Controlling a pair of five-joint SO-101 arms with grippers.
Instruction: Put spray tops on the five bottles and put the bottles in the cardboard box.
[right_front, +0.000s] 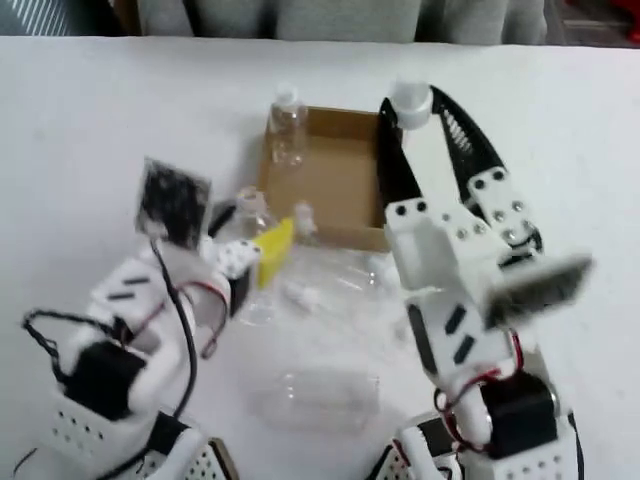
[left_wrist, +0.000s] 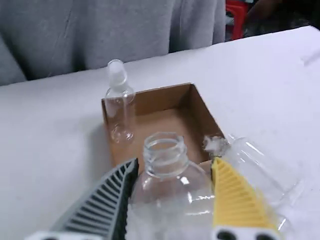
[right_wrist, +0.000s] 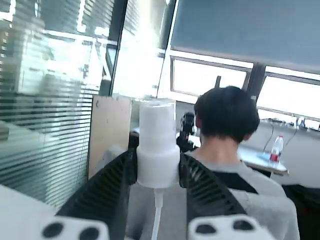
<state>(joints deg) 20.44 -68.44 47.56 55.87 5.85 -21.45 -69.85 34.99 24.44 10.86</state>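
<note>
My right gripper (right_front: 411, 103) is raised above the far right corner of the cardboard box (right_front: 335, 185), its black jaws shut on a white spray top (right_front: 410, 95). In the right wrist view the spray top (right_wrist: 157, 145) sits upright in that gripper (right_wrist: 157, 158), its thin tube hanging down. My left gripper (right_front: 250, 228), one finger grey and one yellow, is shut on a clear bottle (left_wrist: 165, 172) with an open neck, just before the box (left_wrist: 172, 107). Another clear bottle (right_front: 288, 125) stands upright in the box's far left corner.
Clear bottles lie on the table in front of the box, one (right_front: 320, 395) near the front edge and one (left_wrist: 260, 167) beside the yellow finger. Loose white spray tops (right_front: 300, 295) lie among them. The rest of the white table (right_front: 90, 130) is bare.
</note>
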